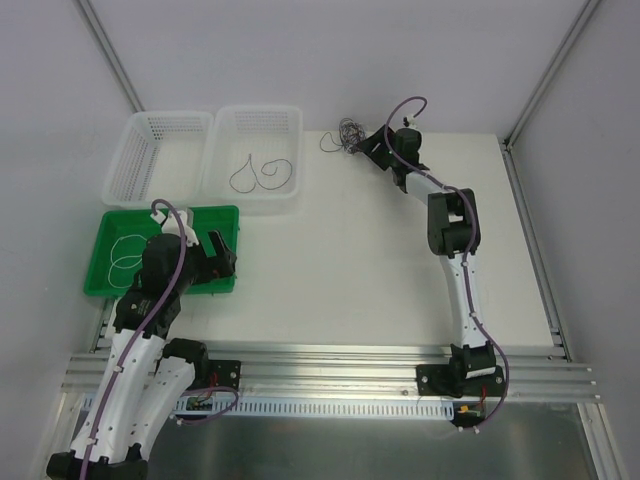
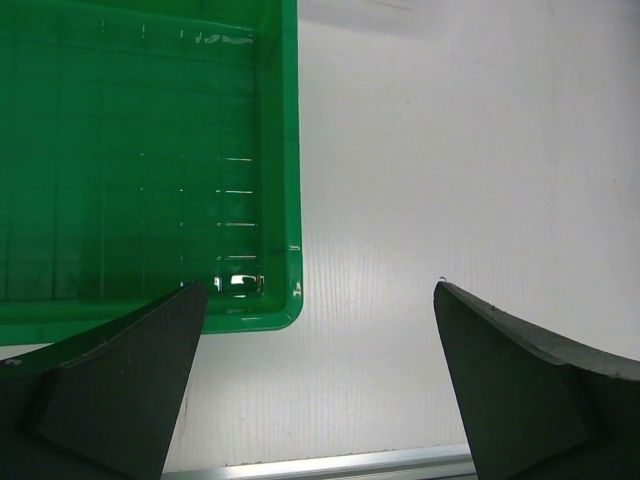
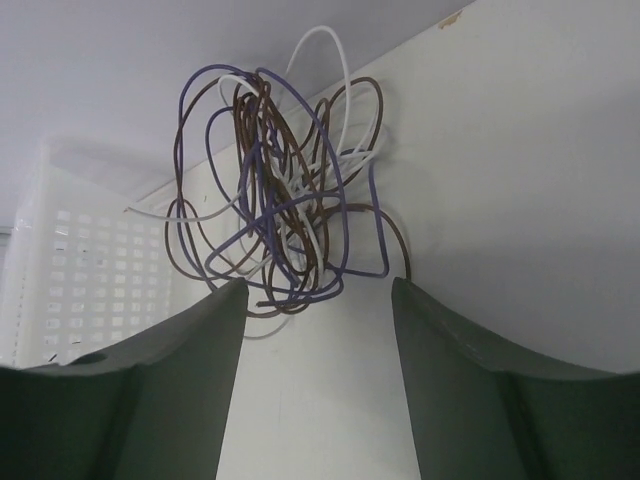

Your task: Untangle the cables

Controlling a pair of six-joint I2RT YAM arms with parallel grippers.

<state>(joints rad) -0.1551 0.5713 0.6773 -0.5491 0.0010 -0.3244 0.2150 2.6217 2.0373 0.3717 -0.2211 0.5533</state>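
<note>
A tangle of cables point(image 1: 350, 132) sits at the far edge of the white tabletop point(image 1: 340, 260), at about 12 o'clock in the top view, just right of the two white baskets. From the right wrist the tangle of cables point(image 3: 280, 200) shows purple, brown and white strands looped through one another in a loose knot, with the wall behind it.

The right claw point(image 1: 374, 146) reaches out to this knot from its 3 o'clock side. In the wrist view the right claw point(image 3: 318, 285) is released: its two fingers stand apart with bare tabletop between them, and the lowest loops of the knot hang at the tips, brushing the finger at 9 o'clock. Nothing is pinched.

One dark cable point(image 1: 262, 172) lies apart in the right basket point(image 1: 260, 205), at 11 o'clock, curled into two open loops. The left basket point(image 1: 160, 116) stands touching it on the 9 o'clock side. One white cable point(image 1: 122, 255) lies coiled in the green tray point(image 1: 130, 212), at 9 o'clock on the tabletop.

The left claw point(image 1: 222, 250) hangs over the 3 o'clock end of that tray. Its wrist view shows the left claw point(image 2: 320, 290) released and spread wide, holding nothing, with the corner of the green tray point(image 2: 285, 150) at 10 o'clock and plain tabletop under the gap.
</note>
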